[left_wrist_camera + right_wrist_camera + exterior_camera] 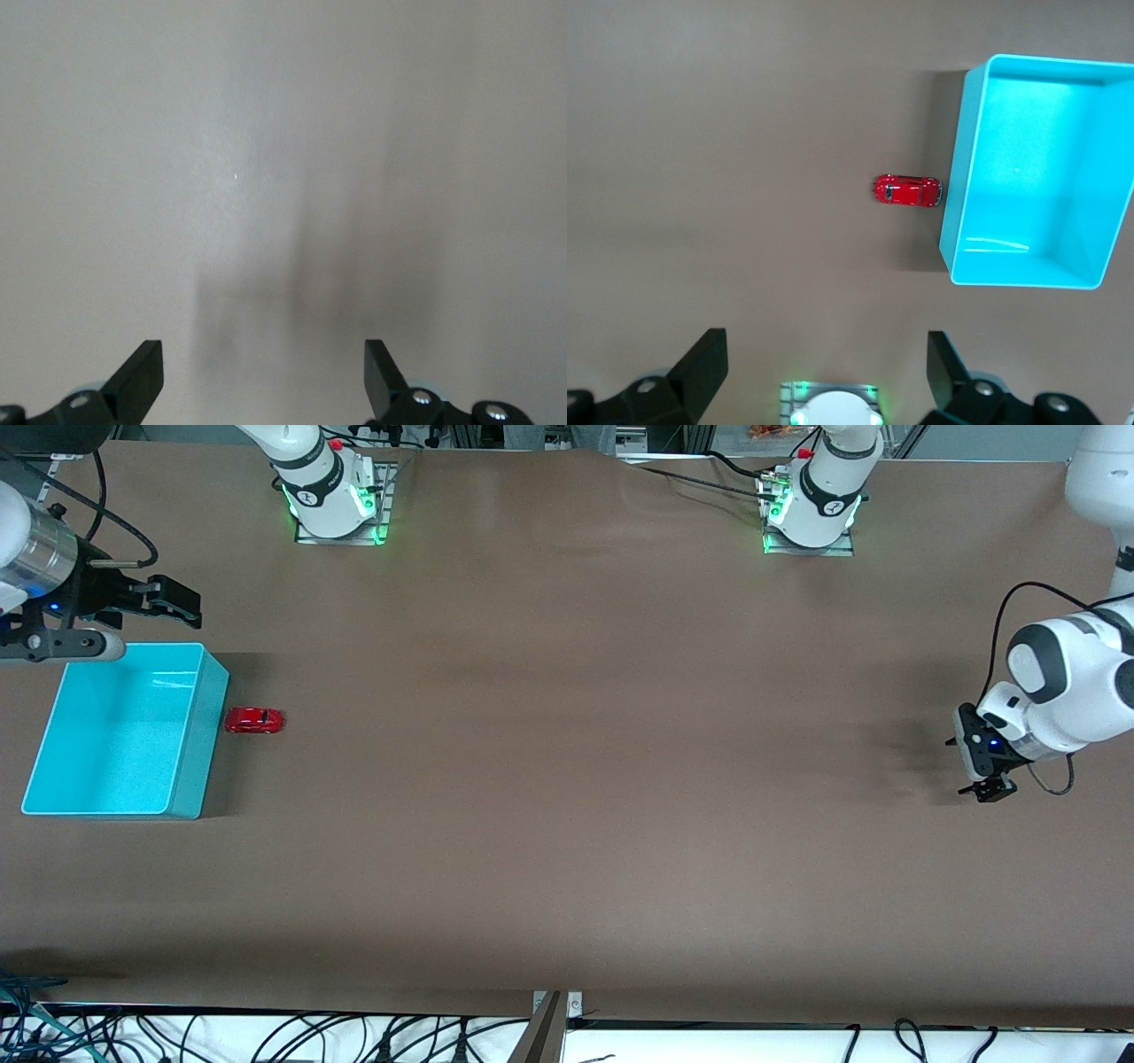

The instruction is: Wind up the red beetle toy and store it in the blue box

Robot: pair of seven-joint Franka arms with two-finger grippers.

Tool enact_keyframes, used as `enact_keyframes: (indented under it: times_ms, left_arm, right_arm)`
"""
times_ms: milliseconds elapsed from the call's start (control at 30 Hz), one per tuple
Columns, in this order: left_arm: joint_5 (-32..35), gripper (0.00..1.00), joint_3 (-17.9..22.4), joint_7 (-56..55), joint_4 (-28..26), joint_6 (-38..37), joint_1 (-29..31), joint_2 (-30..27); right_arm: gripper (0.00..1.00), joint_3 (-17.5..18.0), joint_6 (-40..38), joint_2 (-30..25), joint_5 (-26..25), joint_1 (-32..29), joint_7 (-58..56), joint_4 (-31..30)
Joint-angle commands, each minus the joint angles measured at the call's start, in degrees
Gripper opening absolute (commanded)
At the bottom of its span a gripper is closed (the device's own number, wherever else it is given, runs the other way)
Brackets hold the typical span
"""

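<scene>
The red beetle toy (254,720) stands on the table right beside the long wall of the blue box (190,731), on the side toward the left arm's end. The box is open-topped and holds nothing. In the right wrist view the toy (907,190) shows from above, next to the box wall (957,204). My right gripper (182,602) is open and empty, high over the table by the box end closest to the robots' bases (826,354). My left gripper (992,788) is open and empty, low over bare table at the left arm's end (263,359).
The brown table (567,779) is bare between the toy and the left gripper. The two arm bases (332,496) (815,505) stand along the table edge away from the front camera. Cables hang below the edge closest to that camera.
</scene>
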Motion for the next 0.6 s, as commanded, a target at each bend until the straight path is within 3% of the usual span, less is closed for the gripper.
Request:
enact_keyframes:
  times_ms: [0,400,567]
  left_arm:
    - [-3.98,1.0,0.17,-6.34,-0.85,-6.26,-1.29,-5.28]
    - [-3.81,1.0,0.87,-28.22,-0.85,-18.66,-6.39,-14.68]
    - [-3.55,1.0,3.76,-37.45,-0.94,-23.05,-10.69,-17.85]
  right_arm:
    - [1.0,-0.98,-0.06,0.15,-0.65,-0.45,-7.6,-2.1]
    - [1.0,-4.75,5.91,1.03,-0.73,-0.54,-33.79,-7.98]
    - [1.0,-6.07,9.08,1.03,-0.91,-0.54,-39.6,-11.32]
